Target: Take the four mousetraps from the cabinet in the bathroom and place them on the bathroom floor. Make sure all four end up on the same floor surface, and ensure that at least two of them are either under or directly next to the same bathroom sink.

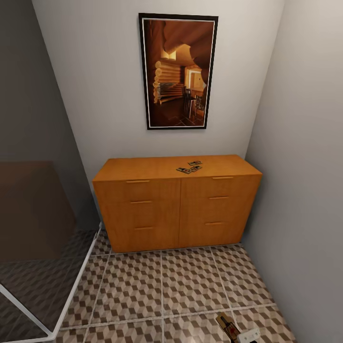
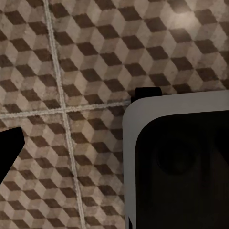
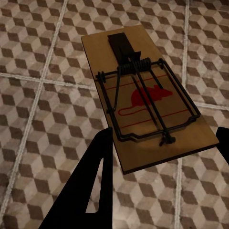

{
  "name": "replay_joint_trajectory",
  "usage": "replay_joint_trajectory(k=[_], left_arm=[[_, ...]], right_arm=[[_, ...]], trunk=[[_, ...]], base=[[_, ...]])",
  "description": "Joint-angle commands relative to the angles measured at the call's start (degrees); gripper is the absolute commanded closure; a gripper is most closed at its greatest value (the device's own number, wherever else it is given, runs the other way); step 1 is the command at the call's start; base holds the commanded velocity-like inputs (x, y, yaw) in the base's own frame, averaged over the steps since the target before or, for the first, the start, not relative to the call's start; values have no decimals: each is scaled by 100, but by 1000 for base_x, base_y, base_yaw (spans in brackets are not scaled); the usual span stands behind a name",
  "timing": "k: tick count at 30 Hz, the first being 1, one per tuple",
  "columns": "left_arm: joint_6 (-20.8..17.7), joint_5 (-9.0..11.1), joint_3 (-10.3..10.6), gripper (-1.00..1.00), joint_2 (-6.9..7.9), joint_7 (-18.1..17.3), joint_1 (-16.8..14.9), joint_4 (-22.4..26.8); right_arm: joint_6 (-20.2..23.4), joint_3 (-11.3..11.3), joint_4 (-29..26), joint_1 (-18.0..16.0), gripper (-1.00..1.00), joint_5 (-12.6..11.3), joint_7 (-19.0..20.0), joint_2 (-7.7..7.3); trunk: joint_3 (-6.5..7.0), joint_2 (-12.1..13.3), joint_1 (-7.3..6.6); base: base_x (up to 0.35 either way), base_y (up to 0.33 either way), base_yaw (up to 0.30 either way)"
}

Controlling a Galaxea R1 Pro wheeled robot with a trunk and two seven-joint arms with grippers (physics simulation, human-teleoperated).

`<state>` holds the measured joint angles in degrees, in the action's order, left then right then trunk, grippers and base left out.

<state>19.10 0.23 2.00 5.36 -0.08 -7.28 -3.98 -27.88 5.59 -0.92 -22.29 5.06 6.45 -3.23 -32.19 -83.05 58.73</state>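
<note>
One mousetrap (image 3: 143, 95), a brown board with dark wire and a red mouse print, sits between the dark fingers (image 3: 93, 186) of my right gripper (image 3: 164, 133), which is shut on it above the cube-pattern bathroom floor (image 3: 43, 57). In the head view the same trap (image 1: 226, 326) and gripper (image 1: 238, 333) are at the bottom right. A small cluster of mousetraps (image 1: 189, 167) lies on top of the orange-brown cabinet (image 1: 176, 209) against the far wall. My left gripper (image 2: 117, 143) hangs open over the floor tiles (image 2: 86, 52), with one dark fingertip (image 2: 9, 145) at the picture's edge.
A glass partition with a white frame (image 1: 71, 295) stands at the left. A grey wall (image 1: 305, 190) closes the right side. A framed picture (image 1: 178, 71) hangs above the cabinet. Part of my white and black body (image 2: 176, 162) is in the left wrist view.
</note>
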Motion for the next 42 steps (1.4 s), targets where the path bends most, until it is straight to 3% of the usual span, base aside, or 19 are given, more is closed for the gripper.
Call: replay_joint_trajectory(k=[1, 35, 37, 39, 42], left_arm=[[41, 3, 20, -100, 0, -1, -10, -24], [41, -1, 20, -100, -3, -10, -10, -24], [41, -3, 18, -100, -44, -13, -10, -23], [41, 0, 16, -100, -175, -17, -10, -23], [38, 2, 18, -100, -217, -19, -10, -25]], right_arm=[[-16, 38, 4, -4, 100, -5, -4, -2], [-16, 38, 4, -4, 100, -5, -4, -2], [-16, 38, 4, -4, 100, -5, -4, -2], [-16, 38, 4, -4, 100, -5, -4, -2], [-16, 38, 4, -4, 100, -5, -4, -2]], trunk=[[-5, -3, 0], [-5, -3, 0], [-5, -3, 0], [-5, -3, 0], [-5, -3, 0]], base=[[0, 0, 0], [0, 0, 0], [0, 0, 0], [0, 0, 0], [0, 0, 0]])
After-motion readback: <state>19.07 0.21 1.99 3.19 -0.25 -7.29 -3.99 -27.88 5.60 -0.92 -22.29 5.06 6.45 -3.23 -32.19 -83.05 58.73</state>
